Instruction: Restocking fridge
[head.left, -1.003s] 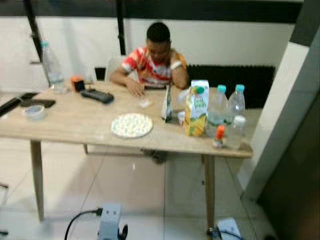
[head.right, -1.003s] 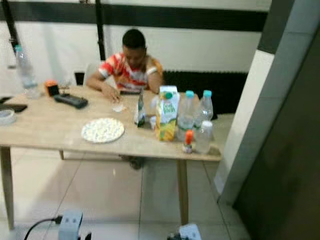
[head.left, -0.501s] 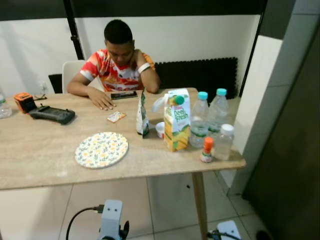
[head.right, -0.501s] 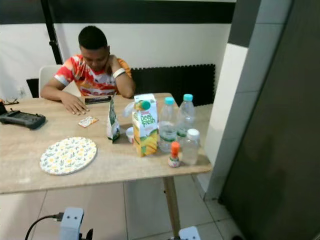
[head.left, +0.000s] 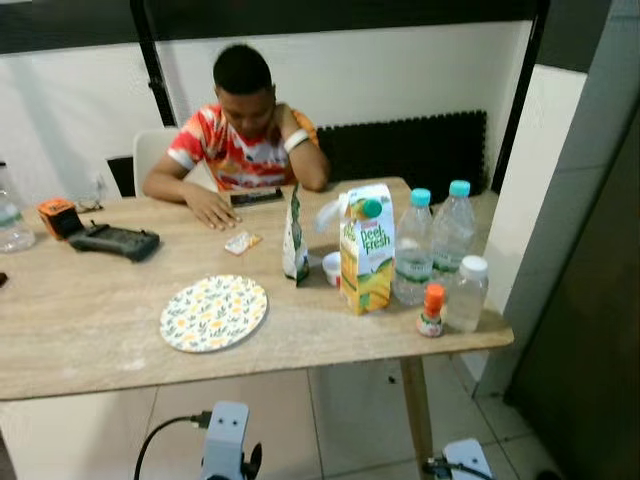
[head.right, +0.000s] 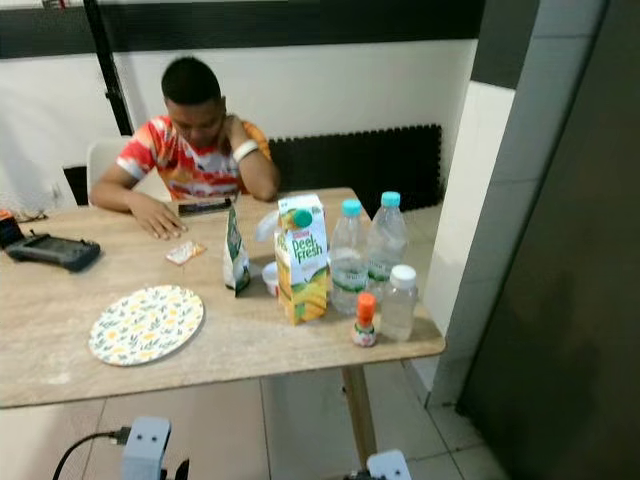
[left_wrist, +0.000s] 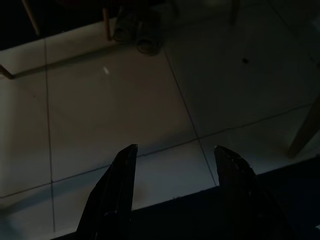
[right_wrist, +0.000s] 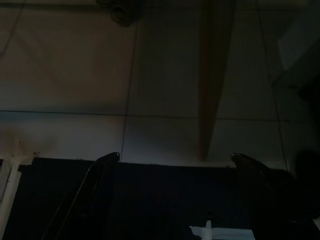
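Note:
On the right end of a wooden table (head.left: 90, 330) stand a yellow-green juice carton (head.left: 366, 248), two tall water bottles with teal caps (head.left: 413, 247) (head.left: 453, 228), a shorter white-capped bottle (head.left: 467, 294) and a small orange-capped bottle (head.left: 431, 311). A green pouch (head.left: 295, 236) and a small white cup (head.left: 331, 268) stand just left of the carton. My left gripper (left_wrist: 175, 150) hangs open over the dim tiled floor. In the right wrist view my right gripper (right_wrist: 176, 157) hangs open above the floor, facing a table leg (right_wrist: 213, 75).
A person in a patterned shirt (head.left: 240, 140) sits at the table's far side, one hand (head.left: 212, 211) on it. A floral plate (head.left: 213, 313), a black handheld device (head.left: 113, 241) and a small packet (head.left: 240, 241) lie on the table. A dark panel (head.left: 590, 350) and wall corner rise at right.
The camera has swung and moved closer to the table's right end, then shifted slightly back left. The things on the table have not moved.

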